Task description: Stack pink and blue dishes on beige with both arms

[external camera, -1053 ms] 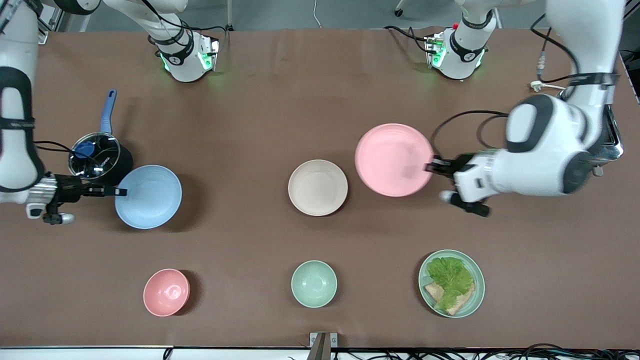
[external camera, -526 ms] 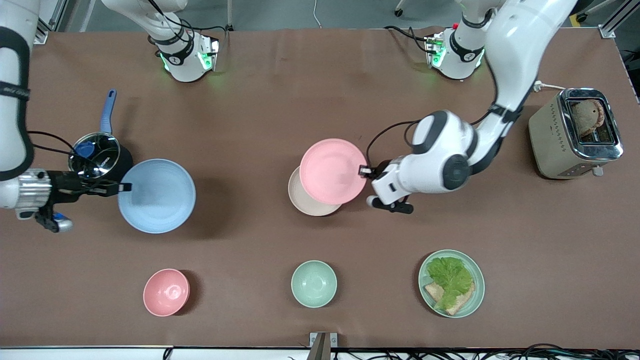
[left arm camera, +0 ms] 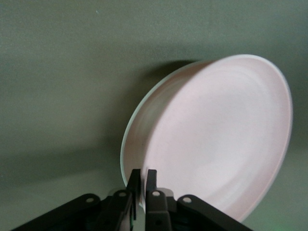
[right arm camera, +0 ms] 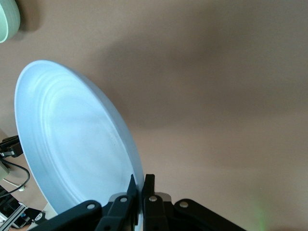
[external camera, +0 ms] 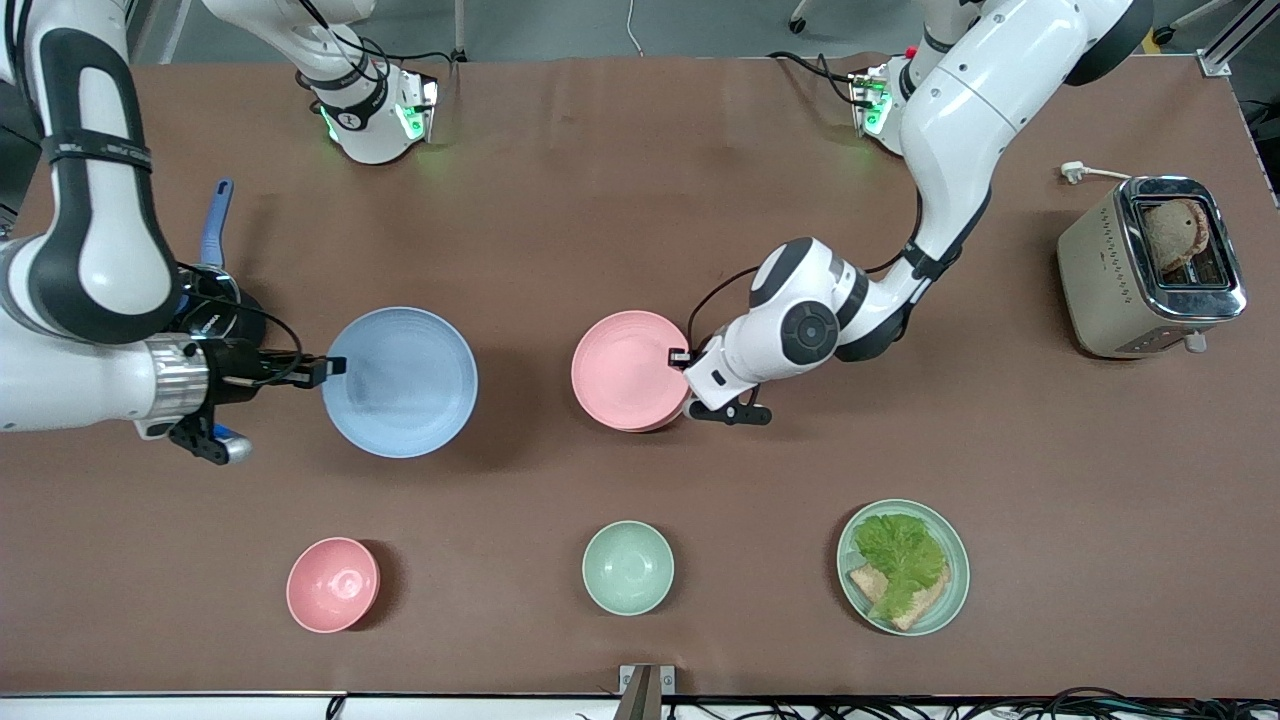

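Note:
The pale pink plate (external camera: pixel 626 368) lies level over the beige plate and covers nearly all of it. In the left wrist view the pink plate (left arm camera: pixel 221 139) has a pale rim (left arm camera: pixel 131 139) beside it, which looks like the beige plate. My left gripper (external camera: pixel 682 356) is shut on the pink plate's edge at the side toward the left arm's end. The pale blue plate (external camera: pixel 400 382) hangs above the table between the pot and the stack. My right gripper (external camera: pixel 330 367) is shut on its rim, with a thin finger on each face of the plate (right arm camera: pixel 72 139).
A black pot with a blue handle (external camera: pixel 214 235) stands partly under the right arm. A toaster (external camera: pixel 1150 265) sits at the left arm's end. Nearer the front camera stand a pink bowl (external camera: pixel 333 584), a mint bowl (external camera: pixel 628 567) and a mint plate with lettuce and bread (external camera: pixel 903 566).
The left arm carried the pink plate from the left arm's end over the beige plate and lowered it. The right arm moved the blue plate toward the table's middle.

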